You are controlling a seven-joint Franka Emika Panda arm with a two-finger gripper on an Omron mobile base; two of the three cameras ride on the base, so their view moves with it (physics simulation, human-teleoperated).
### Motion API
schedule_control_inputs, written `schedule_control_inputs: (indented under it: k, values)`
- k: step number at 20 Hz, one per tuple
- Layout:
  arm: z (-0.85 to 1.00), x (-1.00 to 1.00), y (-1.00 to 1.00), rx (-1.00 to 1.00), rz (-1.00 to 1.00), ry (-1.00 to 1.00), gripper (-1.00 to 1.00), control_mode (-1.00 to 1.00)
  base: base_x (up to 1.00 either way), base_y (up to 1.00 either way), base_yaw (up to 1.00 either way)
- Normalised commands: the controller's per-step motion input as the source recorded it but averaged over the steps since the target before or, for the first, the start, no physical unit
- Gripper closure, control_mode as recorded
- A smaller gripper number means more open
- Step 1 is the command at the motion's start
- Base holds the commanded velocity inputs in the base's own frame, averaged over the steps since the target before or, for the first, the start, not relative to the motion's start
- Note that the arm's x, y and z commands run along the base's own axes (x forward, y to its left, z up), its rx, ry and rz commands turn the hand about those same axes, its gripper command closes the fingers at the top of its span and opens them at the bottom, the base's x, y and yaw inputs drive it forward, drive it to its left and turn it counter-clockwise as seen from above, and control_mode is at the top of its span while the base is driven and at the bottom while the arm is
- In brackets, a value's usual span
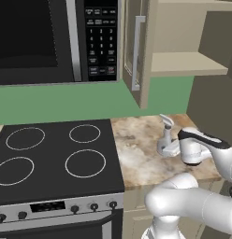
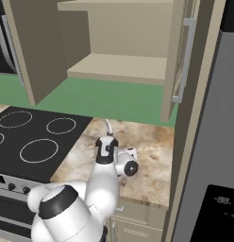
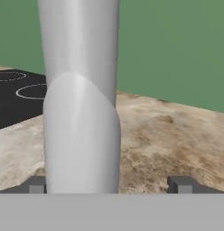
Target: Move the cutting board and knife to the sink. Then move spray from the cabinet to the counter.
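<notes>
Spread wide, the jaws of the gripper (image 3: 109, 185) stood one on each side of the spray (image 3: 82, 113), with a clear gap showing between the bottle and the right finger tip (image 3: 180, 184) in the hand view. Whether the left tip touched the bottle could not be told. The spray stood upright on the counter (image 1: 136, 154), a beige and brown marbled stone top, just right of the black stovetop (image 1: 52, 158) with its four ringed burners.

From the left base view the bottle's trigger head (image 1: 166, 121) rose above the white hand, while the body was partly hidden by the arm. The right base view showed little of the bottle (just a slim nozzle tip (image 2: 108, 126) above the wrist). Beyond the counter ran a green wall (image 1: 90, 100).

Higher up hung the cabinet (image 2: 119, 66), door swung open, with its plain beige shelf. Its long silver bar handle (image 1: 136, 52) appeared in the left base view, next to a microwave (image 1: 57, 39) with a keypad. A grey fridge (image 2: 218, 142) flanked the counter in the right base view.
</notes>
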Motion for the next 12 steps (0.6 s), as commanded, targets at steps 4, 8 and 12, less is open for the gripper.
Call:
schedule_control_inputs:
  k: [4, 8, 12]
  values:
    - [-0.22, -0.03, 0.13, 0.00, 0.00, -0.01, -1.00, -1.00, 0.00, 0.00, 0.00]
    - [-0.14, -0.03, 0.09, 0.00, 0.00, 0.00, -1.00, -1.00, 0.00, 0.00, 0.00]
    - [-0.05, -0.04, 0.02, 0.00, 0.00, 0.00, -1.00, -1.00, 0.00, 0.00, 0.00]
